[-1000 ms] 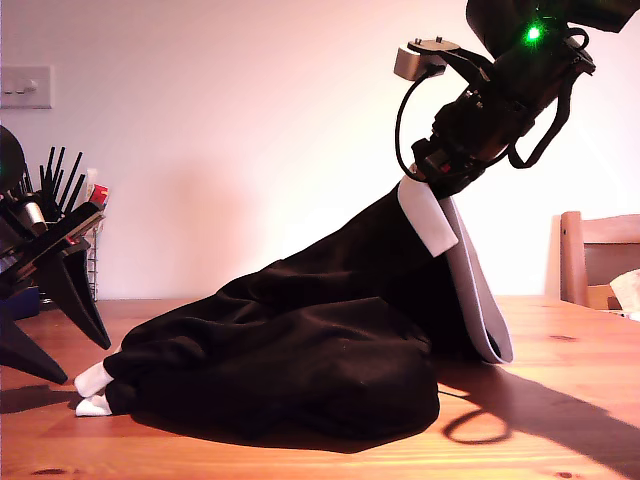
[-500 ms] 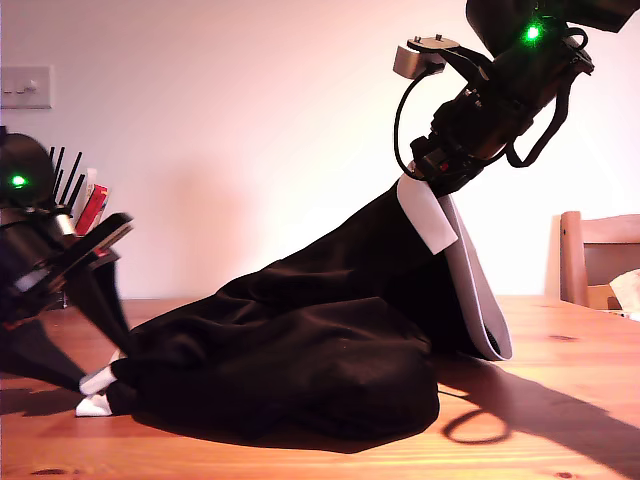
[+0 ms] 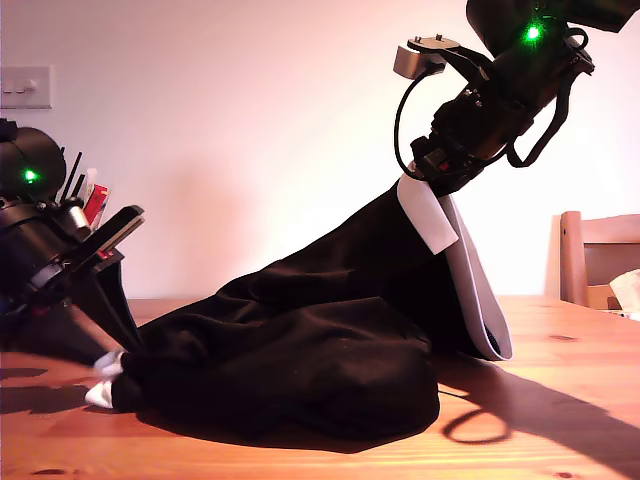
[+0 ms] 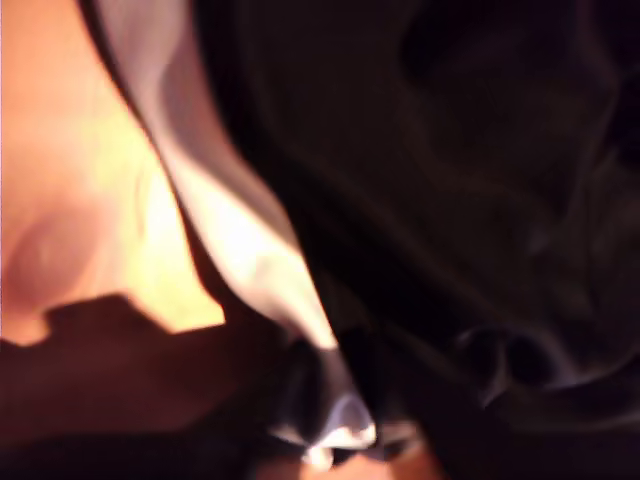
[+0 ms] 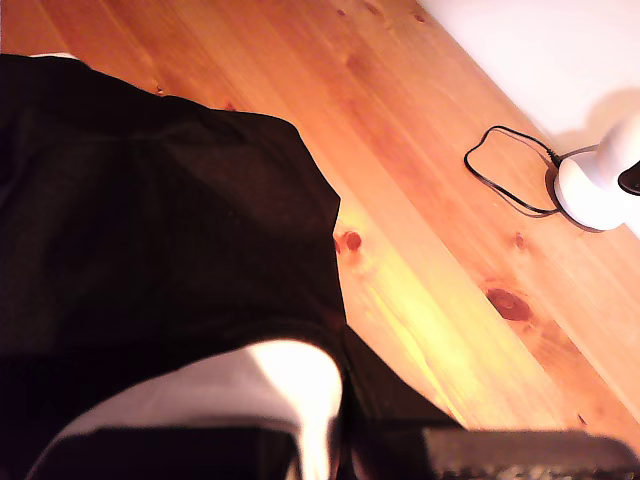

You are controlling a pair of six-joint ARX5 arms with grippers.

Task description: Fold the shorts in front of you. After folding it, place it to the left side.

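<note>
On the wooden table [image 3: 560, 400], my second gripper [image 3: 432, 172] lifts the shorts [image 3: 300, 350].

Exterior view: warm pinkish cast, wall [image 3: 250, 120] overexposed, long dark shadows thrown on the table [image 3: 560, 400] | first wrist view: heavily blurred, shorts [image 4: 450, 200] underexposed, white band [image 4: 240, 240] glaring | second wrist view: sharper, bright glare on wood [image 5: 420, 300], near edge defocused.

Black shorts [image 3: 300, 350] with white bands on an orange-brown wooden table [image 3: 560, 400].
</note>
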